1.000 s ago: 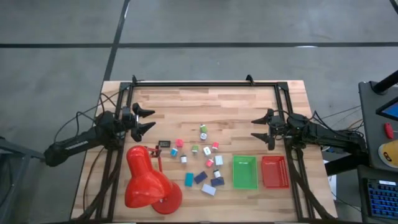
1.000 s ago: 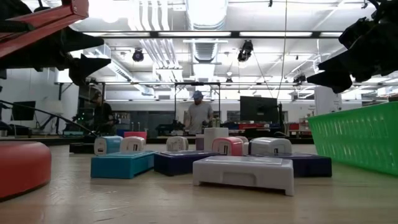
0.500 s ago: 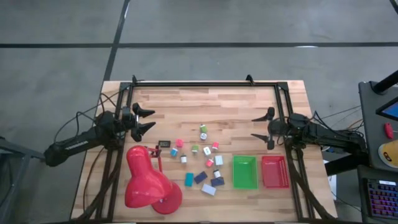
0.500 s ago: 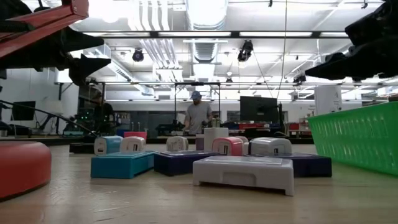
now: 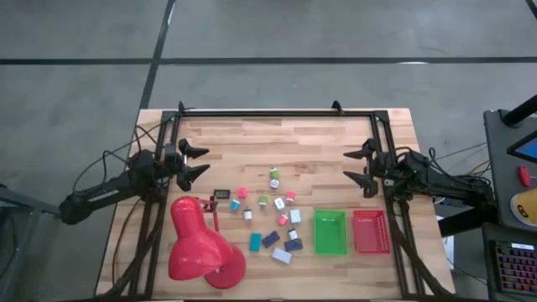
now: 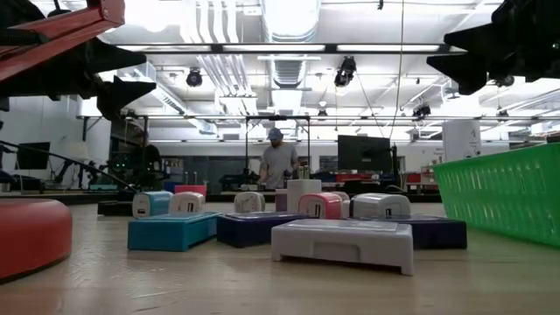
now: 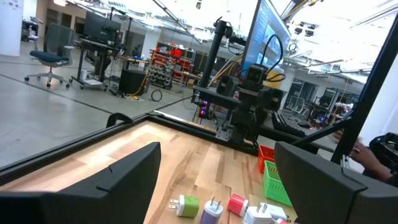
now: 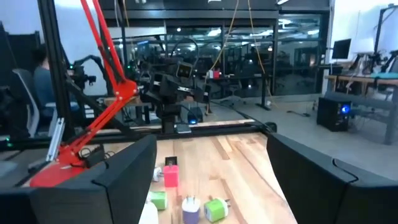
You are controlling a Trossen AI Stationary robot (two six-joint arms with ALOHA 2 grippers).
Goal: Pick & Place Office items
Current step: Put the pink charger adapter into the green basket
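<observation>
Looking across my table from the near edge, I see the red lamp (image 5: pixel 199 249) at the near left and the green tray (image 5: pixel 330 231) beside the red tray (image 5: pixel 371 231) at the near right. Between them the office items (image 5: pixel 267 217) lie scattered over the middle of the wood. Farther back, my left gripper (image 5: pixel 200 162) hangs released above the left side, holding nothing. My right gripper (image 5: pixel 362 165) hangs released above the right side, likewise bare.
</observation>
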